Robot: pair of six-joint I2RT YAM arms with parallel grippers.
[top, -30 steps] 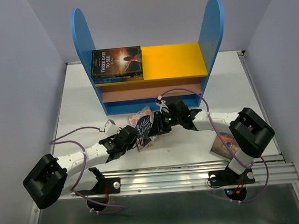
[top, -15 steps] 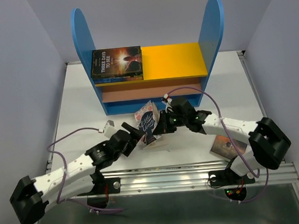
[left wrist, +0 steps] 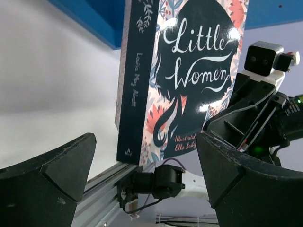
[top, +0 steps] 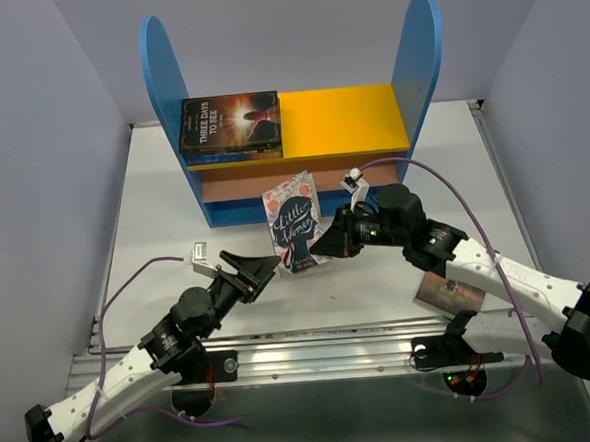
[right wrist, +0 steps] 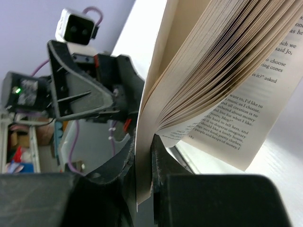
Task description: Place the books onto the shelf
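White table (top: 153, 190): my right gripper (top: 324, 249) pinches the book (top: 295, 221); left gripper (top: 250, 270) gapes empty. I'd carry it slowly to the shelf (top: 349, 117) at twelve o'clock.

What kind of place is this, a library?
Likely a robot test bench, not a library: left arm and right arm bolted to a metal rail, a walled white table, a small shelf and a Little Women book.

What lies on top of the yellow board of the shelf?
A stack of books on its left half, Three Days to See uppermost. The covers beneath it are hidden.
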